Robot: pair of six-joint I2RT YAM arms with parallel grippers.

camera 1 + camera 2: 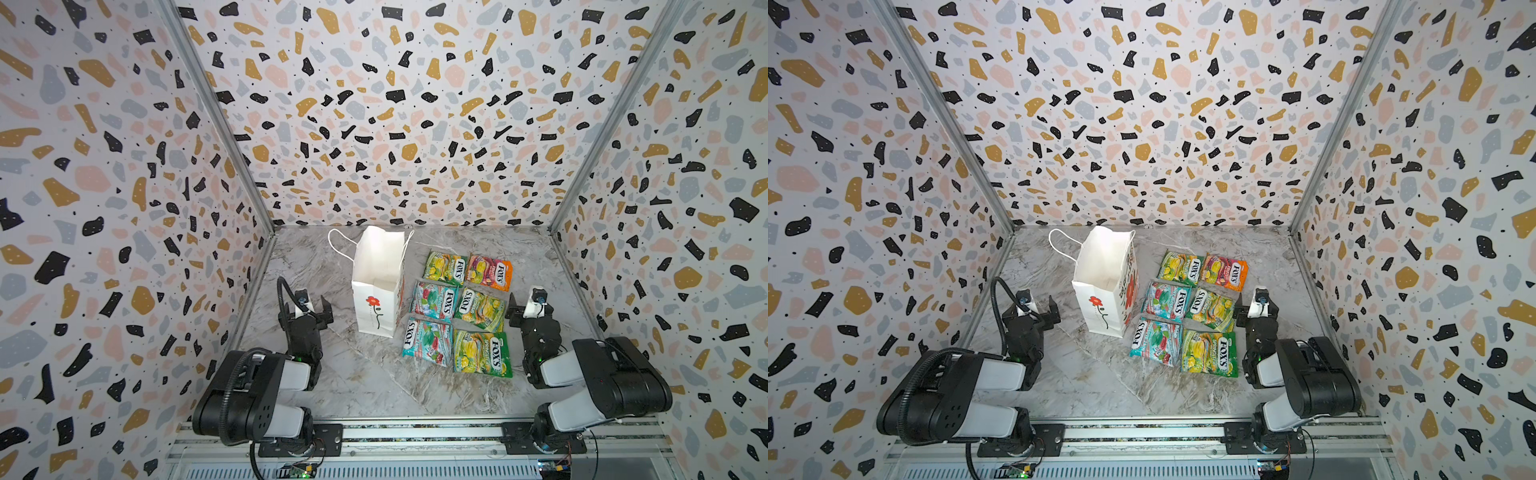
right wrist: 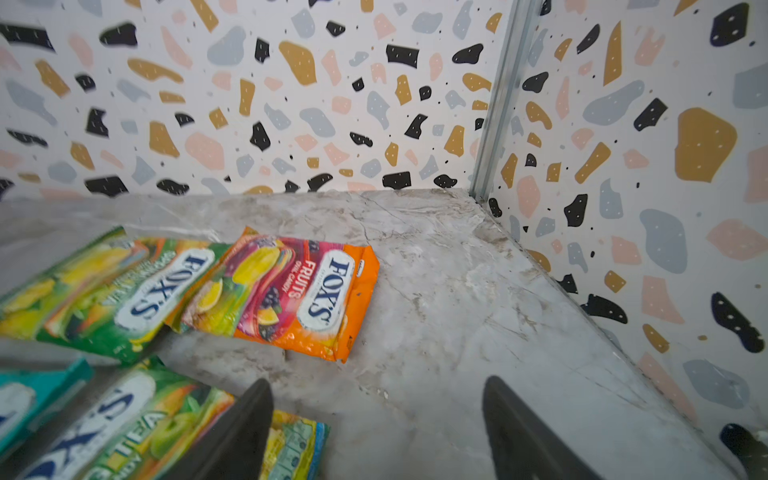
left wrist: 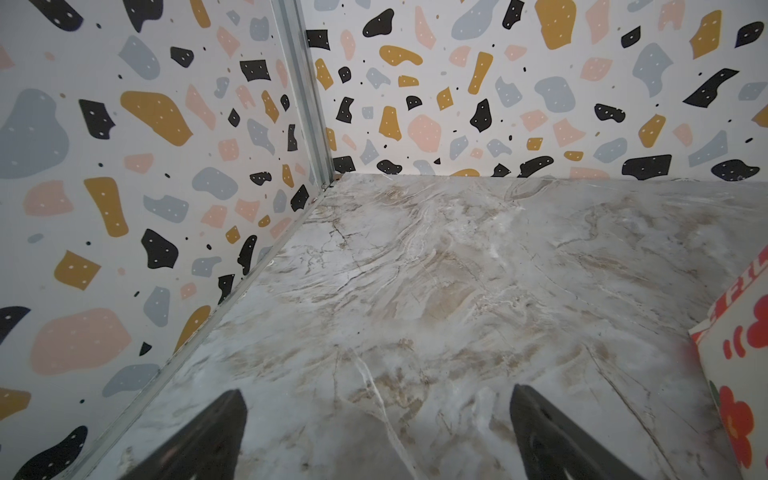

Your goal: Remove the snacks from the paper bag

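The white paper bag with a red flower stands upright at centre back, mouth open; nothing shows inside it. Several FOX'S snacks lie flat in a grid to its right: an orange packet, green-yellow packets and teal-red ones. My left gripper hovers open left of the bag, holding nothing. My right gripper is open and empty just right of the packets, one finger over the edge of a green-yellow packet.
Terrazzo-patterned walls close in the marble table on three sides. The bag's side shows at the edge of the left wrist view. A metal rail runs along the front under both arm bases.
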